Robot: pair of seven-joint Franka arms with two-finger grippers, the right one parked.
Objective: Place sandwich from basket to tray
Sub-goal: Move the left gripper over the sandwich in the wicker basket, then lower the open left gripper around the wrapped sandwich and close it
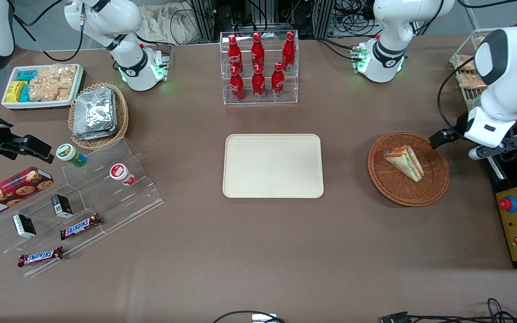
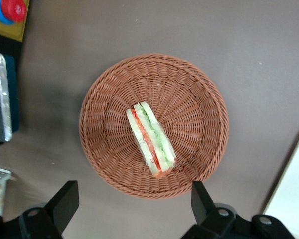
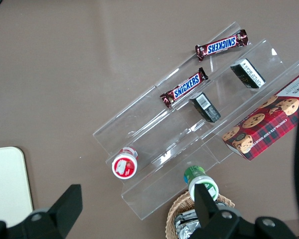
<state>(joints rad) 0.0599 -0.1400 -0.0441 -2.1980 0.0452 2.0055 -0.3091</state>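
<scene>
My gripper [image 2: 132, 209] hangs above the basket [image 2: 199, 89] with fingers spread wide, holding nothing; I see the sandwich [image 2: 152, 140] lying in the basket, apparently on its side, and the tray [image 1: 273, 165] bare

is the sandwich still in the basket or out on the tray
In the basket: the sandwich lies on its weave, the open tool above; the tray is bare.
</scene>
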